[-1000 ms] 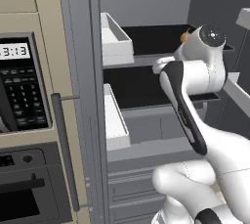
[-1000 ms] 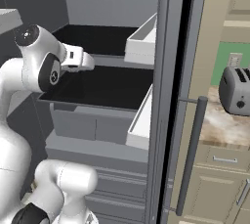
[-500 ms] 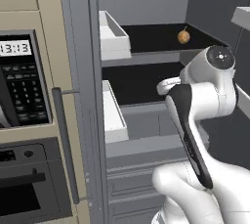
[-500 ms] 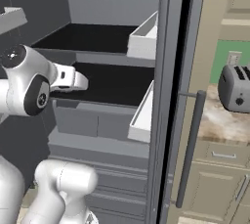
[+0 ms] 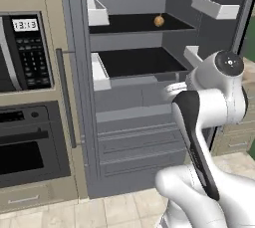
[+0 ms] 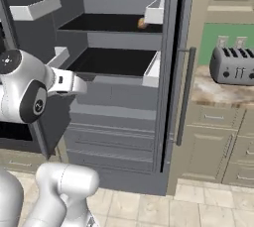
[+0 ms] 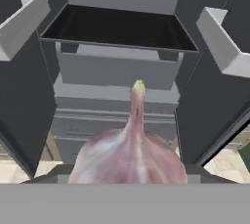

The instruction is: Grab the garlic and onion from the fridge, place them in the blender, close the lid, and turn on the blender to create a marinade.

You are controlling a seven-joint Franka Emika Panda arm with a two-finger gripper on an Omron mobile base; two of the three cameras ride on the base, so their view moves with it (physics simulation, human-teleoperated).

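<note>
Holding garlic (image 7: 129, 152) pinched in gripper (image 7: 129, 179), bulb right against the hand camera, tip pointing at open fridge (image 5: 124, 117). Faced lower shelves and drawers from outside. Onion (image 5: 159, 21) left on top shelf, well apart. Judged early: garlic picked, not blended; onion, lid, switch-on all pending.

Hand view: garlic (image 7: 131, 154) fills lower centre, its base cut off at the bottom; fingertips visible on both sides of it. Left base view: small round item (image 5: 159, 21) on upper fridge (image 5: 124, 97) shelf, too small to identify; fridge top cropped.
</note>
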